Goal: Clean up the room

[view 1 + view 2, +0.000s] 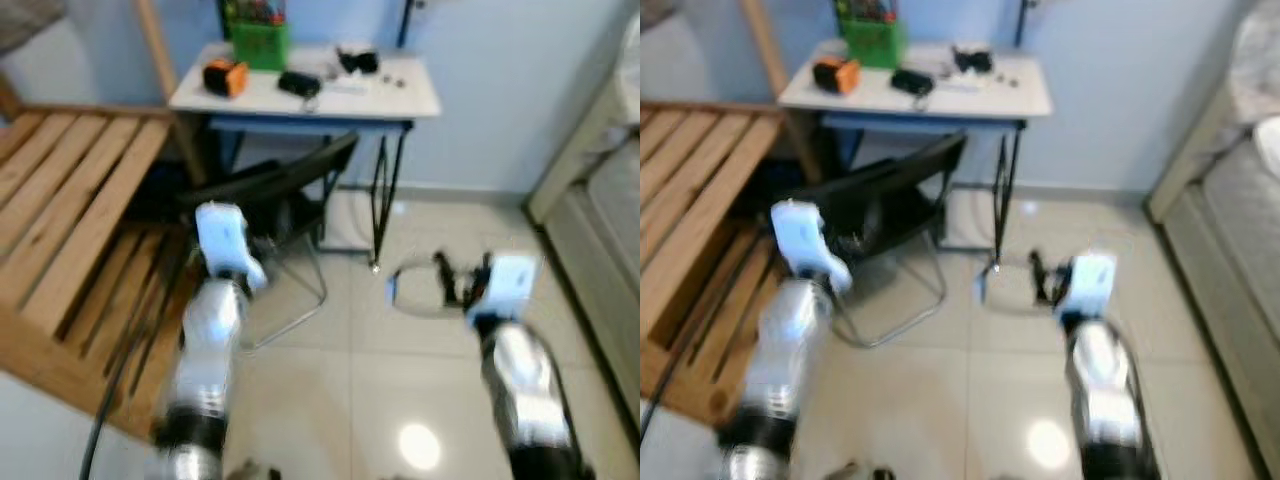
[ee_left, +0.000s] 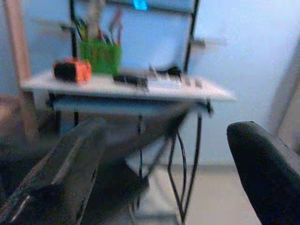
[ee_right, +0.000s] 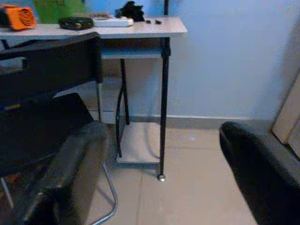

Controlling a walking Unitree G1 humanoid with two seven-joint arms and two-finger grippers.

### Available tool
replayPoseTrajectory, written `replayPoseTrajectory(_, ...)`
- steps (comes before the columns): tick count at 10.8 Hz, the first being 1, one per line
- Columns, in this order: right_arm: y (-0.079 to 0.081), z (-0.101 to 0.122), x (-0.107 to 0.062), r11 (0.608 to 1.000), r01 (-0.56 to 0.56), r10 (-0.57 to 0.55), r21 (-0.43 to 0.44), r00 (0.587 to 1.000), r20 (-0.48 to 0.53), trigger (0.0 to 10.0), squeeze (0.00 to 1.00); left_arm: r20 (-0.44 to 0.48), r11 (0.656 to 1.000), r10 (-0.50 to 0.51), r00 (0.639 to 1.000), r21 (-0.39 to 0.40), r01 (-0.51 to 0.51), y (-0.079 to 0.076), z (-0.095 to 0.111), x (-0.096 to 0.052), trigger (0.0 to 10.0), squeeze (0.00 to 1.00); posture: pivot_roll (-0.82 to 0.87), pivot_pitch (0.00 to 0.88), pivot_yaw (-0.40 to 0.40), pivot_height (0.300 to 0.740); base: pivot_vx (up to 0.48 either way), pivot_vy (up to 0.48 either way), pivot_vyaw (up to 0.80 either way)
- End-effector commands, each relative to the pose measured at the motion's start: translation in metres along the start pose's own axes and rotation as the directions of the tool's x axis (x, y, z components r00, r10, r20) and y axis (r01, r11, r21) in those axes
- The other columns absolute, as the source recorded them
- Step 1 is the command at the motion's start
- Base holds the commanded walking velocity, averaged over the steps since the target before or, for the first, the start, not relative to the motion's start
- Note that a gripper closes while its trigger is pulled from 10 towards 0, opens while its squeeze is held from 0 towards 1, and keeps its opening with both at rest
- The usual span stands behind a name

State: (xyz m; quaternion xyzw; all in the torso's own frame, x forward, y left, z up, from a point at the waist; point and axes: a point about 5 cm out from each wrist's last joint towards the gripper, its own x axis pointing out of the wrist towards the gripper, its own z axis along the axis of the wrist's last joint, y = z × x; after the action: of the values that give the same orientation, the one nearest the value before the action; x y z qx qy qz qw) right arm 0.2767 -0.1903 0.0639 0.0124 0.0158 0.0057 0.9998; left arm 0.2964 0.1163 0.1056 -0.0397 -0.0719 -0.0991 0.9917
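Black fingers of both end effectors stand spread apart with nothing between them: the left end effector [image 2: 159,187] and the right end effector [image 3: 159,187] both hang short of the tabletop [image 1: 400,100]. Tidying looks barely begun, since nothing is held. Between them and the tabletop stands a black chair [image 1: 290,180], likely to block a straight approach. On the tabletop lie an orange box [image 1: 224,76], a dark case [image 1: 299,84] and a green pen holder [image 1: 260,44]. Wooden slats [image 1: 70,200] lean left of the tabletop.
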Motion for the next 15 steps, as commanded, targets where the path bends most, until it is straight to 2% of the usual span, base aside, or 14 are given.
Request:
replayPoseTrajectory(1,-0.004,0.0,-0.008,1.0,0.026,-0.026,-0.003,1.0,-0.001,10.0,1.0,-0.061,0.999,0.001,0.998,0.041,0.001,0.0,-0.01,-0.007,10.0,1.0,-0.1,0.0,0.04,0.74,0.0,0.0,0.0)
replayPoseTrajectory(2,-0.006,-0.001,-0.013,0.999,0.048,-0.048,0.008,0.999,-0.018,10.0,1.0,-0.058,0.998,0.016,0.998,0.069,-0.012,0.006,-0.006,-0.01,10.0,1.0,-0.1,0.0,0.036,0.74,0.0,0.0,0.0)
replayPoseTrajectory(3,-0.005,0.002,-0.019,0.998,0.057,-0.057,-0.001,0.998,-0.001,10.0,1.0,-0.011,0.986,-0.015,1.0,0.168,0.017,0.008,0.007,-0.01,10.0,1.0,-0.1,0.0,0.041,0.74,0.0,0.0,0.0)
replayPoseTrajectory(4,-0.007,0.0,-0.021,0.997,0.075,-0.075,-0.003,0.997,0.005,10.0,1.0,-0.035,0.981,-0.008,0.999,0.196,0.014,0.008,0.007,-0.012,10.0,1.0,-0.1,0.0,0.042,0.74,0.0,0.0,0.0)
replayPoseTrajectory(5,-0.007,-0.003,-0.021,0.997,0.081,-0.08,0.001,0.997,-0.016,10.0,1.0,-0.051,0.98,-0.025,0.998,0.196,0.034,0.008,0.006,-0.012,10.0,1.0,-0.1,0.0,0.045,0.74,0.0,0.0,0.0)
replayPoseTrajectory(6,-0.003,-0.007,-0.014,0.996,0.084,-0.083,0.008,0.993,-0.08,10.0,1.0,-0.119,0.986,-0.096,0.988,0.126,0.111,0.001,0.003,-0.005,10.0,1.0,-0.09,0.0,0.045,0.74,0.0,0.0,-0.73)
replayPoseTrajectory(7,0.0,-0.005,-0.01,0.998,0.069,-0.07,-0.006,0.995,-0.07,10.0,1.0,-0.111,0.984,-0.07,0.991,0.153,0.087,0.002,0.004,-0.002,10.0,0.73,-0.09,0.0,0.047,0.74,0.0,0.0,-0.72)
replayPoseTrajectory(8,0.003,-0.003,-0.007,0.998,0.045,-0.047,-0.032,0.997,-0.056,10.0,1.0,-0.114,0.984,-0.054,0.992,0.16,0.072,0.001,0.002,-0.001,10.0,0.0,-0.09,0.0,0.045,0.74,0.0,0.0,-0.73)
replayPoseTrajectory(9,0.004,-0.001,-0.003,0.998,0.048,-0.049,-0.028,0.997,-0.057,10.0,1.0,-0.134,0.993,-0.088,0.987,0.065,0.097,-0.004,-0.001,-0.002,10.0,0.0,-0.09,0.0,0.042,0.74,0.0,0.255,-0.73)
replayPoseTrajectory(12,0.003,0.003,0.002,0.998,0.048,-0.05,-0.048,0.997,-0.052,10.0,1.0,-0.146,0.991,-0.117,0.982,0.05,0.125,-0.012,-0.003,0.006,10.0,0.0,-0.11,0.0,0.04,0.74,0.0,0.48,-0.72)
replayPoseTrajectory(13,0.004,0.006,0.004,0.997,0.048,-0.051,-0.055,0.998,-0.041,10.0,1.0,-0.21,0.986,-0.144,0.967,0.052,0.158,-0.013,-0.013,0.01,10.0,0.0,-0.12,0.0,0.047,0.74,0.0,0.0,-0.73)
replayPoseTrajectory(15,0.004,0.005,0.003,0.997,0.065,-0.067,-0.044,0.997,-0.044,10.0,1.0,-0.231,0.986,-0.134,0.964,0.066,0.153,-0.007,-0.019,0.008,10.0,0.0,-0.13,0.0,0.054,0.74,0.0,0.0,-0.73)
